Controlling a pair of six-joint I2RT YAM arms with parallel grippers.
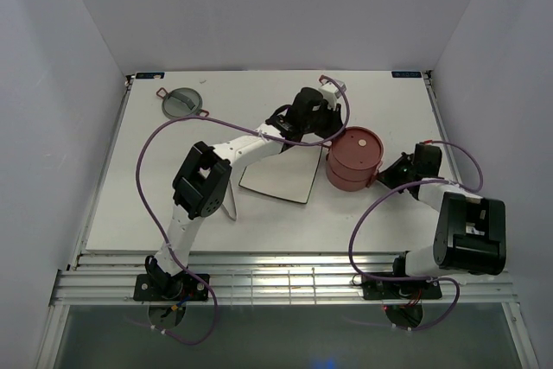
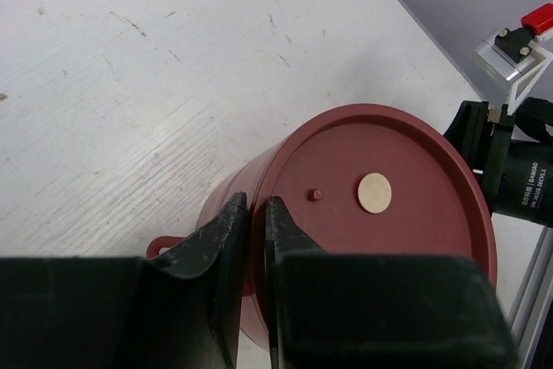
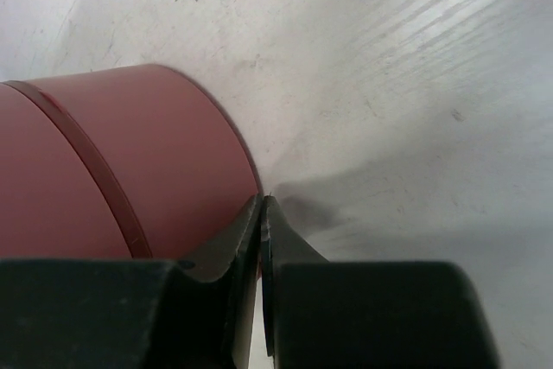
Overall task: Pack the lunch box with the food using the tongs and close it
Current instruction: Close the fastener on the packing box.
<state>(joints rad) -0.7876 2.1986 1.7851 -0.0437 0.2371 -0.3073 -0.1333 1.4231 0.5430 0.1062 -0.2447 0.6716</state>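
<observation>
**Both grippers at the stacked lunch box, tongs lying loose**

Nearest the arm bases, the tongs [image 1: 231, 203] lie on the white table [image 1: 130, 187]. They show only as a thin silvery sliver partly under the left arm's elbow, so their exact lie is hard to read. Just to their right sits the square plate [image 1: 278, 177], tilted a little against the table edges.

Right of the plate stands the lunch box [image 1: 354, 160], its two dusty-red bowls stacked one on the other and capped by a red disc lid [image 2: 380, 170]. The lid carries a small knob [image 2: 316, 194] and a pale round spot [image 2: 374, 192]. A small side handle [image 2: 161, 246] sticks out low on the box's wall.

The right gripper [image 3: 260, 209] comes in from the near right. Its jaws are pressed together with nothing between them, and the tips are right against the lower bowl's wall, close to the table.

The left gripper [image 2: 255, 213] reaches over the plate from the far left side of the box. Its fingers [image 2: 226, 235] stand only narrowly apart, with the box's top rim running into the gap. They appear to pinch that rim, though the wrist view is too tight to be sure of contact.

Farthest off, near the back left corner of the table, the grey-green top lid [image 1: 181, 103] lies flat, well apart from the box.
</observation>
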